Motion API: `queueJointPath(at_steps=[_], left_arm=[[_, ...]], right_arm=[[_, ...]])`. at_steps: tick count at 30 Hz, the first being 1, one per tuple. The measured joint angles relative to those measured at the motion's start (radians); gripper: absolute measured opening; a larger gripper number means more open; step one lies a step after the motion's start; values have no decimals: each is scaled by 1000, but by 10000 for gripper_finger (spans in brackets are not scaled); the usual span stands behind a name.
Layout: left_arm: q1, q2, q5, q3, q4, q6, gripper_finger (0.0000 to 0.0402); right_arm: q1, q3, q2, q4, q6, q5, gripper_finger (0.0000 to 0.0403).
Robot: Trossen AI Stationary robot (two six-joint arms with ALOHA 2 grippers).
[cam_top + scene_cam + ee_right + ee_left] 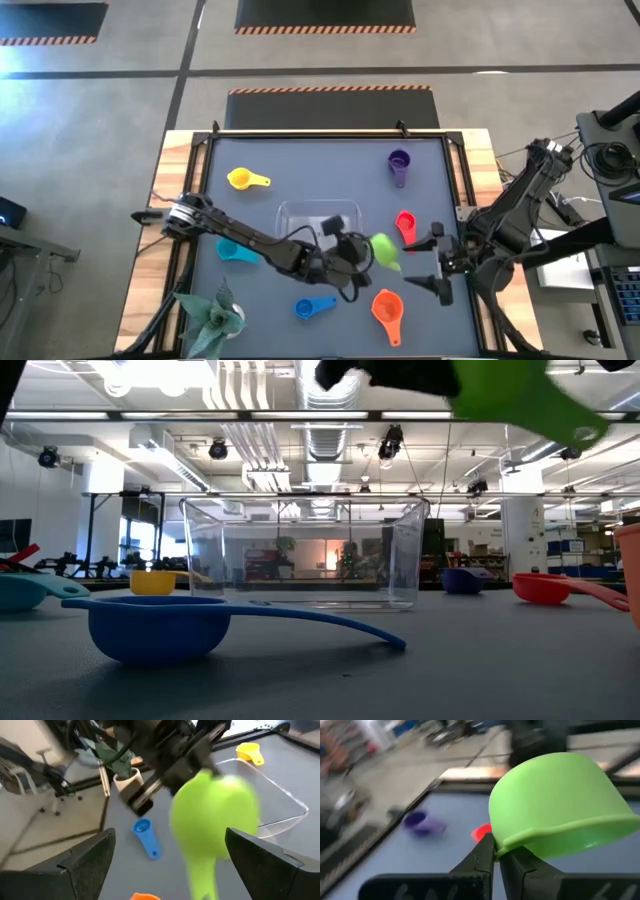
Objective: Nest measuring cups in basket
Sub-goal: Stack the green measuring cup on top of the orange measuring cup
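My left gripper (355, 252) is shut on the green cup (384, 248) and holds it in the air, just right of the clear basket (318, 222). The green cup also shows in the low view (520, 395). My right gripper (437, 264) is open and empty, a little to the right of the green cup. The other cups lie on the dark mat: yellow (244, 180), purple (399, 166), red (405, 224), teal (236, 251), blue (314, 307) and orange (388, 309). The basket holds no cup. My left gripper pinches the green cup's rim (501, 849) between its two fingers (482, 857). The cup is lifted clear of the table and tipped, its round bowl (555, 800) beyond the fingertips. Its handle (199, 877) hangs downward on the side toward my right gripper.
A green artificial plant in a white pot (212, 316) stands at the table's near left corner, beside the left arm. Raised black rails (320, 133) frame the mat. The blue cup (160, 622) lies close in front of the low camera.
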Motion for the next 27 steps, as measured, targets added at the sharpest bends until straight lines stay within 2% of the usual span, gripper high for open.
queueJointPath(at_steps=[3, 6, 11, 19, 23, 27], left_arm=[[3, -23, -110, 0, -120, -213, 0], [7, -31, -128, 0, -195, -328, 0], [6, -40, -96, 1, -182, -343, 0], [6, -38, -92, 1, -181, -338, 0], [6, -38, -92, 1, -178, -336, 0], [6, -38, -91, 1, -178, -335, 0]], right_arm=[[0, 0, 40, -5, -75, 30, 363], [0, 0, 102, -13, -161, 66, 363], [-1, 0, 241, -28, -244, 173, 363], [-4, 77, 417, -118, -249, 358, 360], [-26, 144, 460, -224, -170, 362, 327], [-51, 206, 488, -438, 1, 332, 274]])
